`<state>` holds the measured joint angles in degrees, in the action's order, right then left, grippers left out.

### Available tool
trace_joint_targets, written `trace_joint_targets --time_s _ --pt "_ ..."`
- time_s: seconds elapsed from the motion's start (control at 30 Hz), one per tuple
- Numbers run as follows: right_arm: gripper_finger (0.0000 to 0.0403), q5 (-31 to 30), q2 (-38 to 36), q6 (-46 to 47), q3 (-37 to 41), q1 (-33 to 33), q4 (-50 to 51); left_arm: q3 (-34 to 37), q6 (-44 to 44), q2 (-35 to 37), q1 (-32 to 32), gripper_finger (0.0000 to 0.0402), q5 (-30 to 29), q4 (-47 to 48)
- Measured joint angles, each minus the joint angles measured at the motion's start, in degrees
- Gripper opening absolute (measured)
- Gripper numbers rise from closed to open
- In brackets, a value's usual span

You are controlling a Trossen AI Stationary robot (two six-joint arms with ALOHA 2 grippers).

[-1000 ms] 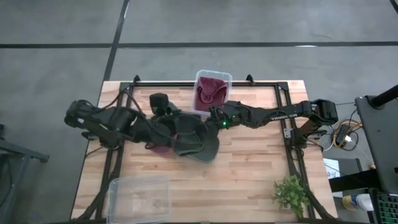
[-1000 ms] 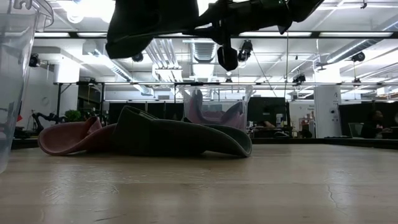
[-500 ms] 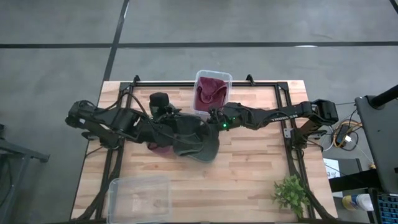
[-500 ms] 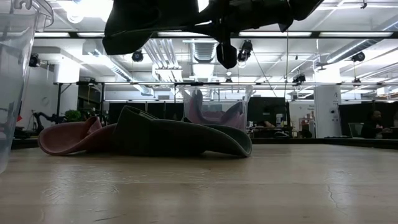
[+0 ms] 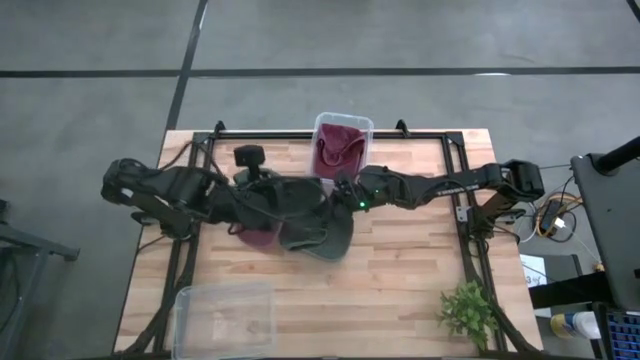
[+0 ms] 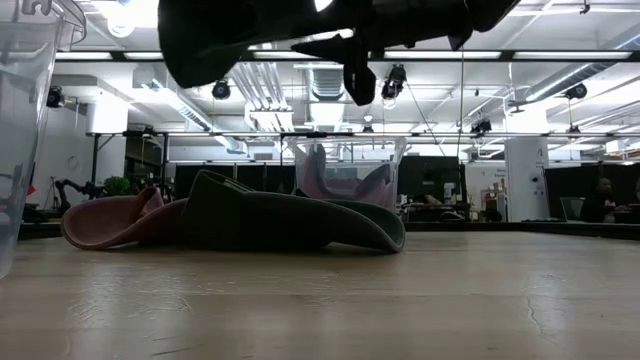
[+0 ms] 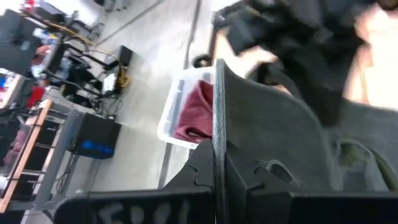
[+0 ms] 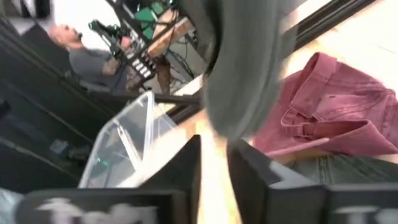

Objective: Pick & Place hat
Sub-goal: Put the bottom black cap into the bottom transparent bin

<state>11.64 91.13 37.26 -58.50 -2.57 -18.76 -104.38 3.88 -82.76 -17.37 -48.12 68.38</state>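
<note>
Pinching floppy dark cloth hat (image 5: 300,197), left pincer (image 5: 262,197), woodgrain table (image 5: 400,270)

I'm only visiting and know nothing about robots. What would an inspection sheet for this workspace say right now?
Surface: wooden table, bare at the right.
Job's things: one dark hat held in the air; second dark hat and pink hat lying on the table; maroon hat in rear bin.
Clutter: clear front bin; small plant.
End effectors: left end effector shut on the lifted hat's brim; right end effector open beside it.
Cables: bundle off the table's right edge.
Surroundings: person seated beyond the table.
</note>
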Motion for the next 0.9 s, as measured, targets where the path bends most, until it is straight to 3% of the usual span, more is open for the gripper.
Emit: trace_joint_targets --time_s 0.23,0.37,0.5,0.73,0.9 --pt "0.0183 0.0 0.0 -4.7 0.0 -0.1 1.3 -9.4 -4.3 0.5 0.0 0.0006 1.8 10.5" --pt "0.0219 0.0 0.0 -5.5 0.0 -0.7 3.5 -17.5 -14.1 0.6 0.4 0.0006 14.3 19.1" --pt "0.0238 0.0 0.0 -7.3 0.0 -1.5 5.7 -22.6 -23.7 0.7 0.3 0.0006 25.9 21.5" --pt "0.0246 0.0 0.0 -7.9 0.2 -1.7 6.7 -21.2 -34.5 1.7 -1.8 0.0006 45.1 21.7" --pt "0.0240 0.2 0.0 -7.9 0.3 -1.7 8.1 -15.4 -41.6 1.4 -4.6 0.0006 49.5 21.7"
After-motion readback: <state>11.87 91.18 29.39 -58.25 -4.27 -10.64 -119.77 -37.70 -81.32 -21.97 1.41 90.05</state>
